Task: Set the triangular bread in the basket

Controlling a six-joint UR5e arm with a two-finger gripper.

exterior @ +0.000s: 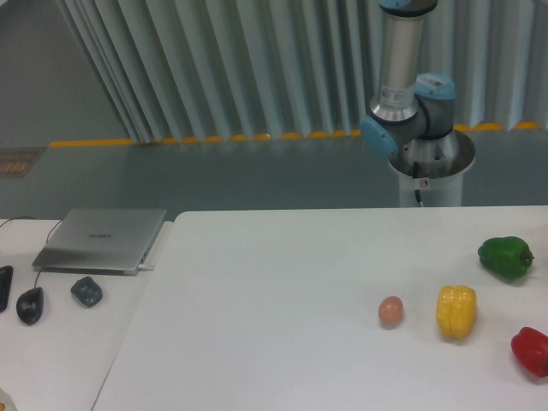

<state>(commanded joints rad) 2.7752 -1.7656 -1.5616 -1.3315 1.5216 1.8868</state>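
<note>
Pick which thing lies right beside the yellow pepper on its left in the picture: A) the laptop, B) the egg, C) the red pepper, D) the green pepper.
B: the egg sits just left of the yellow pepper, the other peppers lie farther right.

Evenly and softly lit from overhead, fairly bright, with a cool blue-green cast throughout. Only faint, short shadows under the small pinkish-brown egg (390, 311) and the glossy yellow bell pepper (456, 312) on the matte white table (282, 300). Small soft highlights on the shiny green bell pepper (505, 257) and the red pepper (531, 351), cut by the right edge. Low resolution, slightly soft overall; mild haze on the pale pleated curtain (240, 68). No harsh glare.
</note>
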